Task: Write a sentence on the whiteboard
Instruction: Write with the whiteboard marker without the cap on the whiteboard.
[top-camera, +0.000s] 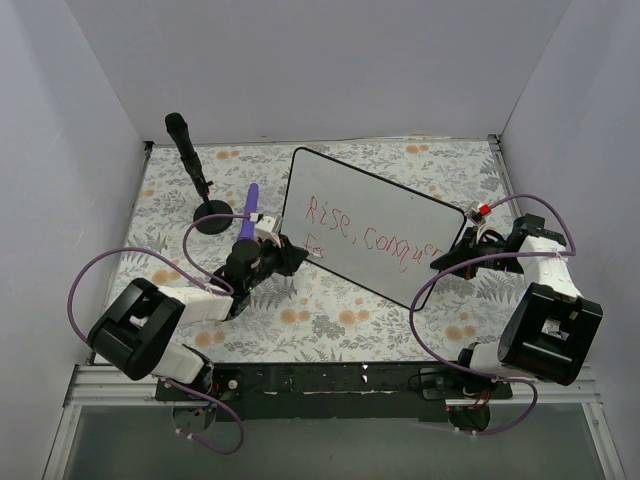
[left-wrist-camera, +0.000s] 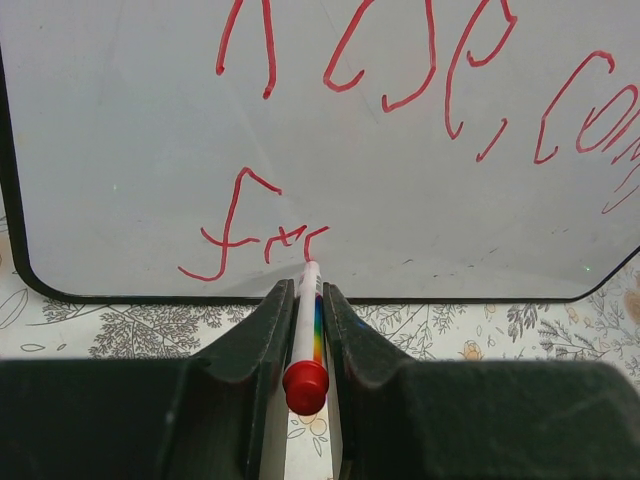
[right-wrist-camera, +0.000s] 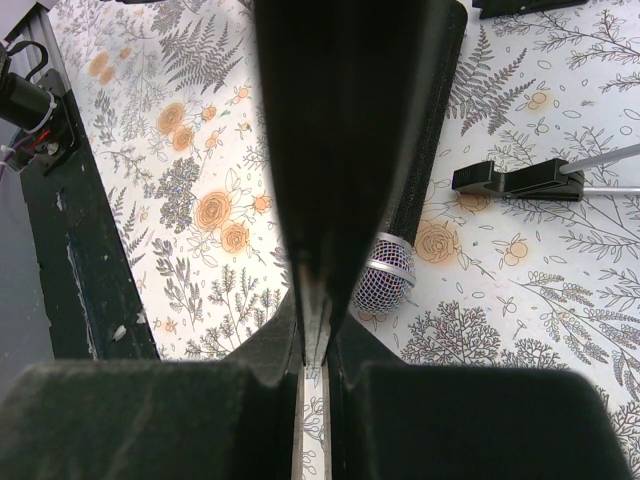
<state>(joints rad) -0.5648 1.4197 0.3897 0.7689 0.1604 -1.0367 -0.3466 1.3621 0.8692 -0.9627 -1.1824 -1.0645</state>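
The whiteboard (top-camera: 400, 215) lies tilted across the middle of the flowered table, its right end raised. The sentence (top-camera: 370, 235) is in red marker: "Rise, conquer" in one row, with a few letters (left-wrist-camera: 232, 215) begun in a second row near the lower left corner. My left gripper (top-camera: 285, 255) (left-wrist-camera: 303, 290) is shut on a white marker (left-wrist-camera: 306, 330) that has a rainbow stripe and a red end cap. The marker's tip touches the board at the last letter of the second row. My right gripper (top-camera: 455, 252) (right-wrist-camera: 315, 320) is shut on the board's right edge (right-wrist-camera: 350, 120), seen edge-on and dark.
A black microphone on a round stand (top-camera: 210, 215) stands at the back left. In the right wrist view a mesh microphone head (right-wrist-camera: 383, 285) shows beside the board, and a black clip with a metal rod (right-wrist-camera: 515, 178) lies on the cloth. Purple cables loop from both arms.
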